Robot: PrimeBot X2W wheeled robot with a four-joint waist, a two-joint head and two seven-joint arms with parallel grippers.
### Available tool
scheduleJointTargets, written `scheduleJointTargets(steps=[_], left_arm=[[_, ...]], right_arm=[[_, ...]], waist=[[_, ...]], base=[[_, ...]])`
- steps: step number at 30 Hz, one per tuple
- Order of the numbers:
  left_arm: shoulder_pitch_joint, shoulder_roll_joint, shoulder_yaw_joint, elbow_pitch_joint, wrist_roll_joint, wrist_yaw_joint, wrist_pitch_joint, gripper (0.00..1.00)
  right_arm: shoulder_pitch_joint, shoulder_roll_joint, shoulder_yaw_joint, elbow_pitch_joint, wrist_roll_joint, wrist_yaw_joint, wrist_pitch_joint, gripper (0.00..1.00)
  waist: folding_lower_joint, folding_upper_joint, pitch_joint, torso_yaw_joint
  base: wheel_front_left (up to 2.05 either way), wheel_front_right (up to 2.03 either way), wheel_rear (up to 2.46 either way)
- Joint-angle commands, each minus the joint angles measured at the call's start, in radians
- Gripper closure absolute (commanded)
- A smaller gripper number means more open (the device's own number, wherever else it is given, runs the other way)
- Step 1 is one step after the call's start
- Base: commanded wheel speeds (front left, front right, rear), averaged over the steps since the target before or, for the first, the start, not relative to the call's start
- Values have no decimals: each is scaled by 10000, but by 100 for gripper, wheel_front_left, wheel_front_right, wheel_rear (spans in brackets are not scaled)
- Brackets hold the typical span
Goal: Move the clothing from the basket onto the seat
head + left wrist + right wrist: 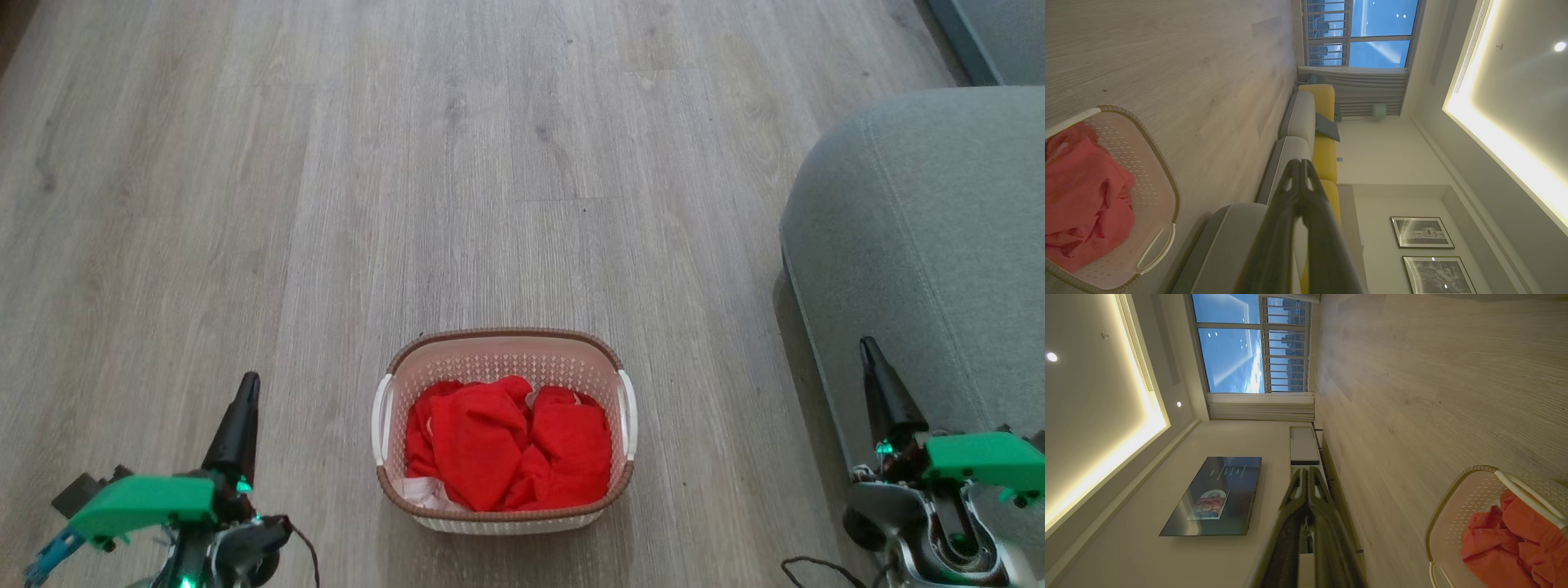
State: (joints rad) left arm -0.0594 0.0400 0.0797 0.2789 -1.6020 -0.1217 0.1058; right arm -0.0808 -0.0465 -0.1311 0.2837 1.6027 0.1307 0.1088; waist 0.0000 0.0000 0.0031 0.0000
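My left end effector (247, 384) is pinched shut and holds nothing, and my right end effector (867, 347) is the same. The basket (502, 333) sits on the floor (490, 163) right in front of me, between my two arms, with the red clothing (506, 445) piled inside it. It lies to the right of my left end effector and to the left of my right one, and I think the left one is a bit nearer. The basket's long way seems to go side to side across me, and the clothing fills it that way too. The clothing is a bunched heap, so it points no clear way. The seat (922, 229) is off to my right, close by my right end effector.
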Motion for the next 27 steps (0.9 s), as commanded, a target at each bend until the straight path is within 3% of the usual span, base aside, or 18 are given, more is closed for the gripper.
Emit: scheduleJointTargets(steps=[1,27], left_arm=[[-485,102,337,-340,-70,-90,71,100],[-485,102,337,-341,-70,-90,71,100]], right_arm=[[-271,-37,177,-390,62,0,41,100],[-271,-37,177,-390,62,0,41,100]], waist=[[0,0,0,0],[0,0,0,0]], base=[[0,0,0],[0,0,0]])
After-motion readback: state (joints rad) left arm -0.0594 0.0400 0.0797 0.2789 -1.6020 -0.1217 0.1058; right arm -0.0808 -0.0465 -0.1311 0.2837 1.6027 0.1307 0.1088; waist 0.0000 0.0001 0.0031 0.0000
